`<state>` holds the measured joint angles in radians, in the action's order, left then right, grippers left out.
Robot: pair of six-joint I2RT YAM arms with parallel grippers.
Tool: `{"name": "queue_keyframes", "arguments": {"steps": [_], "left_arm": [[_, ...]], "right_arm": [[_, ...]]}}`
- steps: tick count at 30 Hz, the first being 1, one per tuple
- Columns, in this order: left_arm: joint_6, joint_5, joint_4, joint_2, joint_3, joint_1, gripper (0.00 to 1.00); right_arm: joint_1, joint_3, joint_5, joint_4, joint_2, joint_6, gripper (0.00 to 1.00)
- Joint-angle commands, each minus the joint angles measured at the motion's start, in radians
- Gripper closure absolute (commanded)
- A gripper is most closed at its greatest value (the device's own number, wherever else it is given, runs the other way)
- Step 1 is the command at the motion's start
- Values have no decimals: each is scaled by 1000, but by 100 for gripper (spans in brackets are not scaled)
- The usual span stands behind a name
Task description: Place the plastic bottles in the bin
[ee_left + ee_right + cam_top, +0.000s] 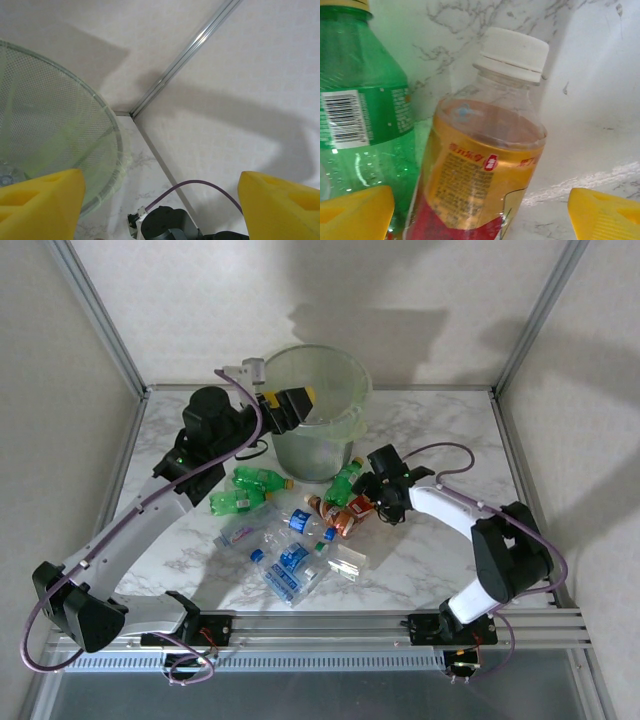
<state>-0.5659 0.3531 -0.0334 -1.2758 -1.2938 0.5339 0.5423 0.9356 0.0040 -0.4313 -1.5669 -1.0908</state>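
The pale-green bin (330,375) stands at the back middle of the table, and its mesh wall and rim (116,140) show in the left wrist view. My left gripper (292,405) hovers at the bin's left rim; its yellow fingers (42,205) are wide apart, open (160,212) and empty. My right gripper (368,498) is low over the bottle pile. It is open (480,215) around an orange-and-red-labelled bottle (480,165) with a white cap. A green bottle (365,115) lies just left of that one. Several more bottles, green (262,478) and clear with blue labels (292,565), lie in front of the bin.
Marble tabletop (440,540) inside a white enclosure with metal corner posts (190,55). The bottle pile sits between the two arms, in front of the bin. A purple cable (200,186) loops off the right arm.
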Motion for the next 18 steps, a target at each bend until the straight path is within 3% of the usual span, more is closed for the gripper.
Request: {"name": "queue_keyframes", "arguments": {"steps": [1,18], "left_arm": [[-3,30,-33,20,5,-7,20],[-5,29,-33,17,18,-8,21]], "right_arm": [[5,-26,-5,24,-18,-16,13],[5,-35,26,46,-91,21,28]]}}
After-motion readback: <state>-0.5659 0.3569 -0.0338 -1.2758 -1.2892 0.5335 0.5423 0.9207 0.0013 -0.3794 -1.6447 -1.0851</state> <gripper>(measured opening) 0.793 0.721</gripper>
